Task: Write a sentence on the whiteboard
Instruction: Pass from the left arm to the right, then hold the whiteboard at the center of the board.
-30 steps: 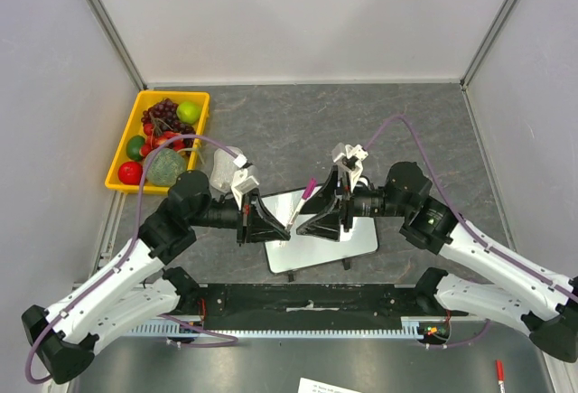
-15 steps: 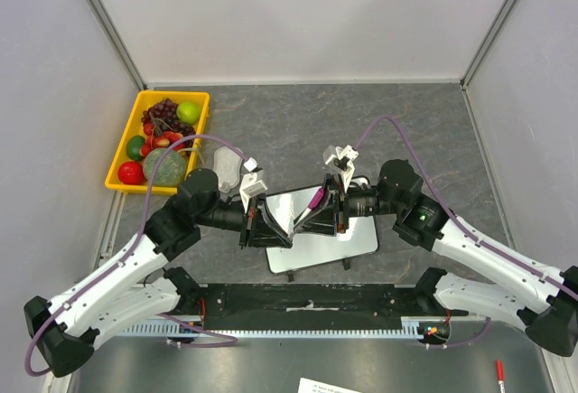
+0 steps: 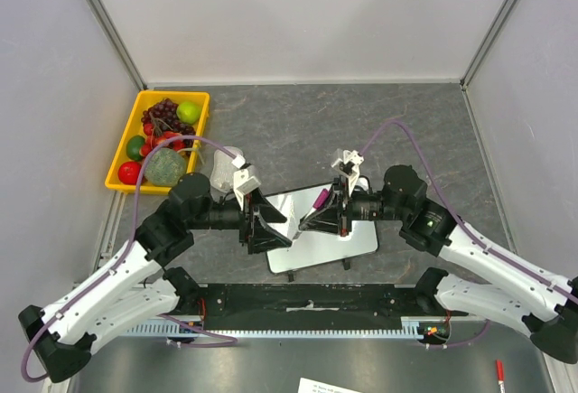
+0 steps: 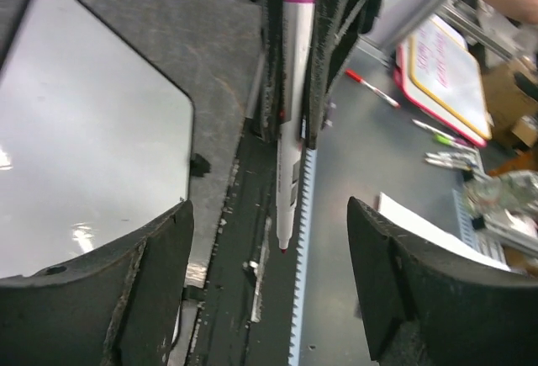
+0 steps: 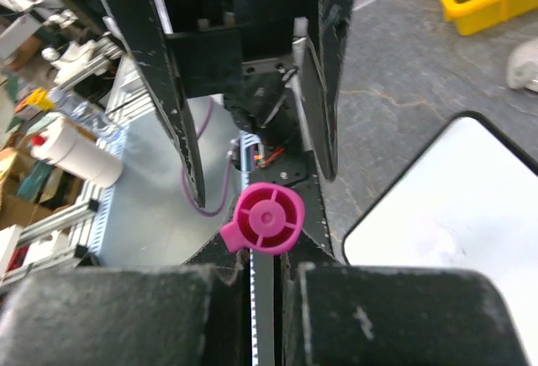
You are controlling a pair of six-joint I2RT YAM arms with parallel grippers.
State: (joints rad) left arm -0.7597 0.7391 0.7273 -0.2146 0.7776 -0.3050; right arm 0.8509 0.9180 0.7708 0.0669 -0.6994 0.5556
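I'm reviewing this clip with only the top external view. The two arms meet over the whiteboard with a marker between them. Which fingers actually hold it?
Observer: In the left wrist view, the right fingers are clamped on the barrel of the marker. The left fingers stand wide apart on either side of its tip, not touching it.
Operator: Which way does it point?
Observer: Its narrow writing end points toward the left wrist camera. The right wrist view sees its round magenta end head-on.
Operator: Anything written yet?
Observer: No writing shows on the part of the whiteboard that the wrist views cover.
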